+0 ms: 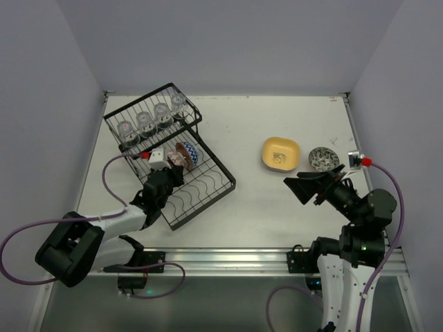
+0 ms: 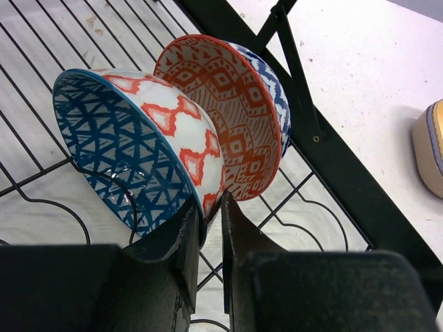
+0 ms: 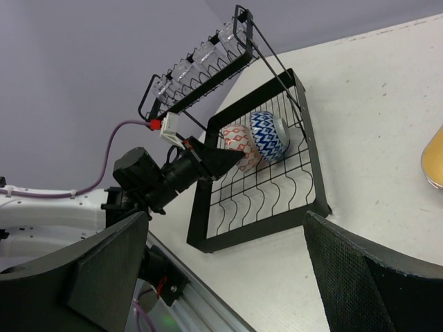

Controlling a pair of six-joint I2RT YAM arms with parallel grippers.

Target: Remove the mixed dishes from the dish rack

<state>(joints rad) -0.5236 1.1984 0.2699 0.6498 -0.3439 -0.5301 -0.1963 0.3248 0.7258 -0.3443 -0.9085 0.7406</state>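
Observation:
The black wire dish rack (image 1: 223,181) lies at the left. Several clear glass cups (image 1: 147,122) stand in its basket section. Two patterned bowls stand on edge in its flat section: one blue inside with red diamonds outside (image 2: 124,138), one red-brown inside with blue outside (image 2: 228,104). My left gripper (image 2: 210,200) is shut on the lower rim of the blue-lined bowl, one finger inside it and one between the bowls. It also shows in the top view (image 1: 173,171). My right gripper (image 1: 296,190) is open and empty above the table, right of the rack.
A yellow rounded-square plate (image 1: 280,153) and a dark speckled bowl (image 1: 323,158) sit on the white table at the right. The rack's thick frame bar (image 2: 325,159) runs just right of the bowls. Walls enclose the table on three sides.

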